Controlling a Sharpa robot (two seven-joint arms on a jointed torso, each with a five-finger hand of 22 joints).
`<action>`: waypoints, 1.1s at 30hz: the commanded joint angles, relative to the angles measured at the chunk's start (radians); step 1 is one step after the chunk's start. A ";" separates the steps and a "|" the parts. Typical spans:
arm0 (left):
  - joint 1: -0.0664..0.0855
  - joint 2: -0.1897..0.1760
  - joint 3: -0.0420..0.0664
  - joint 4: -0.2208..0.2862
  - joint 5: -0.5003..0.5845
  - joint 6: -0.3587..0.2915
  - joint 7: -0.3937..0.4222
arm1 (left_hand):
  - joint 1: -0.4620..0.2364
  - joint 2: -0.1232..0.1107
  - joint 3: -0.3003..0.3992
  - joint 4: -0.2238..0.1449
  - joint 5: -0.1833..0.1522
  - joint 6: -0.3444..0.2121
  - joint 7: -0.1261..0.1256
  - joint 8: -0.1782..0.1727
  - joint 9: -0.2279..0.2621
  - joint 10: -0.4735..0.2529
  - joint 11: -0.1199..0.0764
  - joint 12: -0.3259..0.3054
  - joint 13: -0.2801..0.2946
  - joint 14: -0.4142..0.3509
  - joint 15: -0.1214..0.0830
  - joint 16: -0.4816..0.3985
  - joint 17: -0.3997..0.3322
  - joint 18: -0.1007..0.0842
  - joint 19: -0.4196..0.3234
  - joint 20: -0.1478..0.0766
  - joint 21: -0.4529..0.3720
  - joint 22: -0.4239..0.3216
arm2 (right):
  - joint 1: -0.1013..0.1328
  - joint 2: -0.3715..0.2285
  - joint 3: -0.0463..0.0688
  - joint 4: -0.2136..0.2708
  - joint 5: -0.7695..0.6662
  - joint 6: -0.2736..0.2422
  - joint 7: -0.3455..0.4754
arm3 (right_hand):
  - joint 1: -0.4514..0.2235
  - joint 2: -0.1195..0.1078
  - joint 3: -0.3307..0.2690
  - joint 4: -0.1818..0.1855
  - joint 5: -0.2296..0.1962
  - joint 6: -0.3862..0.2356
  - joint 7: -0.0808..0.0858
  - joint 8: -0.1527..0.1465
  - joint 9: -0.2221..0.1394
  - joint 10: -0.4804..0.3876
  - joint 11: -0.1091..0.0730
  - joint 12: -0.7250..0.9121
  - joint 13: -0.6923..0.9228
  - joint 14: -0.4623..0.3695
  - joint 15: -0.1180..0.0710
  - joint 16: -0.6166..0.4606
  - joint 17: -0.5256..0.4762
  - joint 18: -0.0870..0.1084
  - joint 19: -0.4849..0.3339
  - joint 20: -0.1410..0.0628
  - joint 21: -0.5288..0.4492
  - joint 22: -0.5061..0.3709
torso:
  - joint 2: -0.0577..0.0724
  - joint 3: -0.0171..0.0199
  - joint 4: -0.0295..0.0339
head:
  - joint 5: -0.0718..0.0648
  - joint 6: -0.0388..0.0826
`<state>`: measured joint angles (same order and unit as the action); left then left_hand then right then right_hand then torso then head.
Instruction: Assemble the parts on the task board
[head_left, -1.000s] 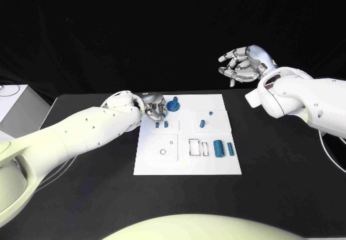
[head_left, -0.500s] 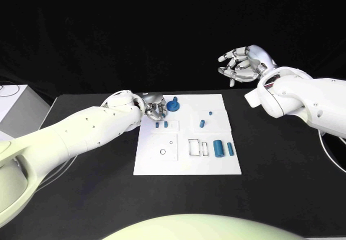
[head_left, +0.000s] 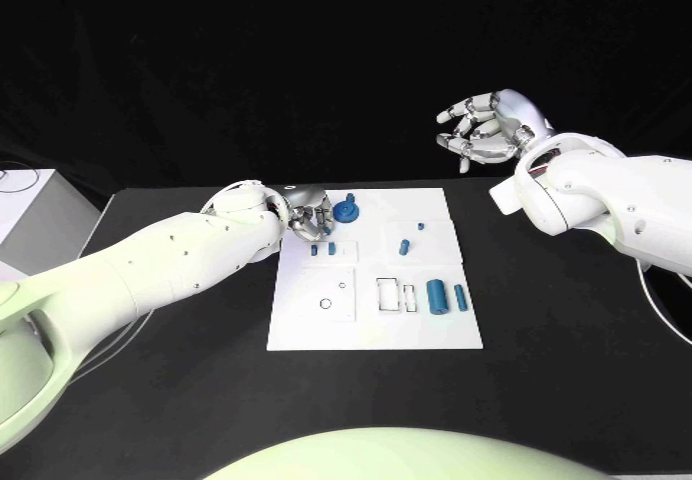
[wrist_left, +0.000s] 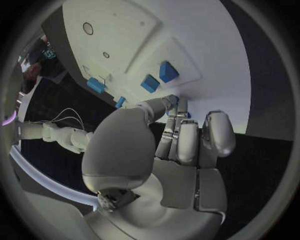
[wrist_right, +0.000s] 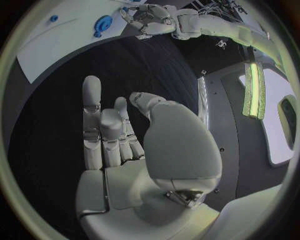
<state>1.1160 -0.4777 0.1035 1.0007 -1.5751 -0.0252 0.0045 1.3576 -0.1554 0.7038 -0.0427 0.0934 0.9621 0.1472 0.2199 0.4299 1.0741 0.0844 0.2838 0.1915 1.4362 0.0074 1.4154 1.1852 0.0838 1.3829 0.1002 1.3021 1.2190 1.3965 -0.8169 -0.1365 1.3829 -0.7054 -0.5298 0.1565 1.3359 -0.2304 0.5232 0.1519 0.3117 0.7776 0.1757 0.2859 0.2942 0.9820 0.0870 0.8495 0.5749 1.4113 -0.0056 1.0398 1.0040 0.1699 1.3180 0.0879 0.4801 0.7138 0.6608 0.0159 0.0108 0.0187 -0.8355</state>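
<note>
**Fingers curled at the board's far left corner, right hand lifted clear**

Fingers of the left hand are drawn in close together, their tips pressed down on the far left part of the board; whether they pinch anything cannot be told. No writing or label can be read on the board or the parts.

Nearest the robot, the board's near left quarter carries a square outline with a small ring and a dot. Right of it are two upright rectangular outlines, then two blue cylinders lying side by side: a thick one and a thinner one, both with their long axes running near to far.

Farther on, two small blue pegs stand just by the left hand's fingertips. Toward the board's right half, a short slim peg lies with its long axis near to far, and a tiny blue piece sits beyond it.

At the far edge, a round blue knob stands just beside the left hand, with a small blue stub rising behind it.

Well beyond the board's far right corner, the right hand hangs in the air above the table, empty, fingers loosely bent and apart, as the right wrist view also shows.
</note>
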 joint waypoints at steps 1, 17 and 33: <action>-0.003 -0.003 -0.002 0.003 0.001 0.008 -0.003 | -0.008 -0.004 0.002 -0.006 -0.003 -0.011 0.004 -0.009 -0.005 -0.003 0.004 -0.008 -0.002 -0.003 0.005 0.000 -0.001 0.004 -0.008 0.003 -0.004 -0.001 | 0.000 -0.001 0.000 0.000 -0.007 0.010 0.007 | -0.009 0.002 0.001 -0.001 0.005 0.000 -0.002 0.006 0.000 0.002 -0.007 -0.007 -0.001 0.005 -0.001 0.002 0.001 0.012 0.009 0.002 -0.002 -0.001 | 0.001 0.0001 -0.0014 | 0.000 0.000; -0.003 -0.008 -0.002 0.005 0.001 -0.010 -0.008 | -0.019 -0.020 0.009 -0.008 -0.003 -0.072 -0.004 -0.056 -0.030 -0.015 0.013 -0.046 -0.007 -0.010 0.012 -0.002 -0.014 0.005 -0.014 0.009 -0.009 -0.007 | 0.000 -0.001 0.000 -0.001 -0.007 0.010 0.007 | -0.010 0.002 0.001 -0.001 0.006 -0.001 -0.002 0.006 0.000 0.003 -0.007 -0.008 -0.003 0.005 -0.001 0.000 0.002 0.012 0.011 0.001 -0.005 -0.003 | 0.000 0.0005 -0.0002 | 0.000 -0.001; -0.003 -0.013 -0.002 0.009 0.002 -0.026 -0.015 | -0.025 -0.028 0.012 -0.005 -0.003 -0.112 -0.011 -0.082 -0.045 -0.020 0.017 -0.062 -0.008 -0.014 0.017 -0.003 -0.023 0.007 -0.018 0.014 -0.014 -0.013 | 0.000 0.000 0.000 -0.003 -0.007 0.012 0.006 | -0.009 0.002 0.001 -0.002 0.006 -0.001 -0.002 0.006 0.000 0.003 -0.007 -0.008 -0.004 0.005 -0.001 0.000 0.003 0.012 0.011 0.001 -0.006 -0.004 | 0.000 0.0005 -0.0004 | 0.000 -0.001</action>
<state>1.1127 -0.4908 0.1015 1.0071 -1.5750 -0.0394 -0.0069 1.3366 -0.1765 0.7094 -0.0483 0.0934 0.8576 0.1341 0.1407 0.3854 1.0598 0.0986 0.2265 0.1837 1.4254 0.0182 1.4154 1.1636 0.0838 1.3720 0.1112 1.2913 1.2064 1.3964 -0.8174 -0.1366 1.3802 -0.7054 -0.5292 0.1558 1.3359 -0.2304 0.5232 0.1520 0.3117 0.7776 0.1757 0.2859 0.2941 0.9823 0.0873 0.8455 0.5727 1.4112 -0.0056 1.0398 1.0050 0.1700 1.3216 0.0915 0.4801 0.7114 0.6611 0.0162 0.0105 0.0190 -0.8366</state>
